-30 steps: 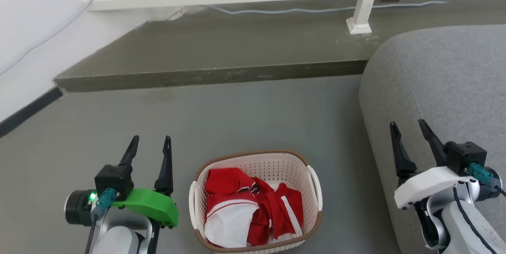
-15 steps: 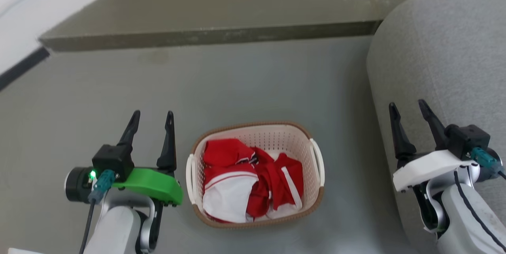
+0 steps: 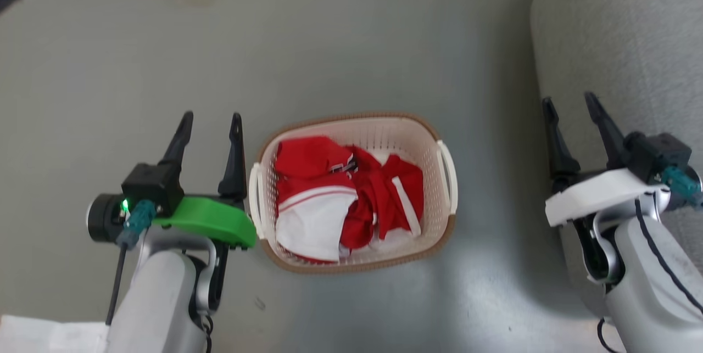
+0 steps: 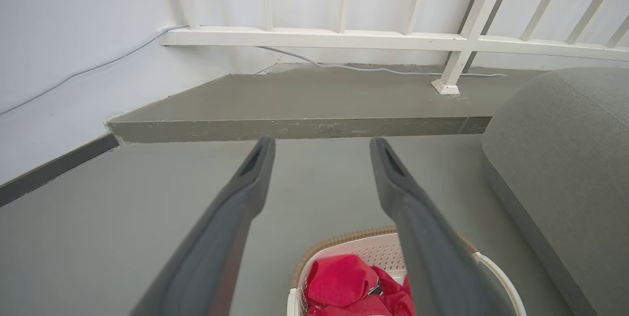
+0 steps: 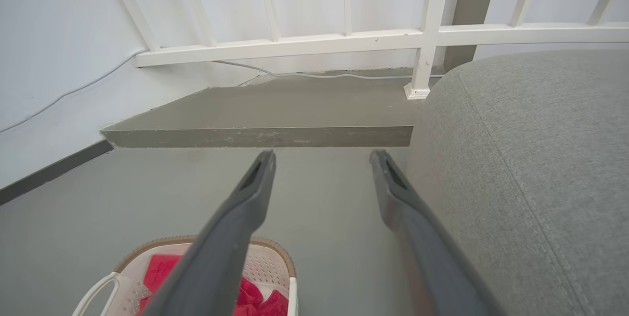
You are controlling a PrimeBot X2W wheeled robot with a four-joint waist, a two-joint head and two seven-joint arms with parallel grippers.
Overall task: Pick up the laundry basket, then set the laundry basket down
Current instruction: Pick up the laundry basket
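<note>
The laundry basket (image 3: pixel 384 130), cream with a brown woven-look rim and white side handles, stands on the grey floor between my arms and holds red and white clothes (image 3: pixel 340 199). My left gripper (image 3: pixel 210 122) is open, its fingers pointing up just left of the basket's left handle, holding nothing. My right gripper (image 3: pixel 571 105) is open well to the right of the basket, over the grey sofa's edge. The left wrist view shows the basket (image 4: pixel 363 244) low between and under that gripper's fingers (image 4: pixel 322 146). In the right wrist view the basket (image 5: pixel 268 257) lies at lower left of the open gripper (image 5: pixel 322 156).
A grey sofa (image 3: pixel 620 40) fills the right side. A raised concrete step (image 4: pixel 295 109) runs across ahead, with a white railing (image 4: pixel 344 38), a cable and a white wall behind it. Open grey floor (image 3: pixel 137 51) lies ahead and to the left.
The head camera has tilted downward, so the step and railing slid out of the top and the basket sits higher in the picture. Both grippers stay open beside the basket.
</note>
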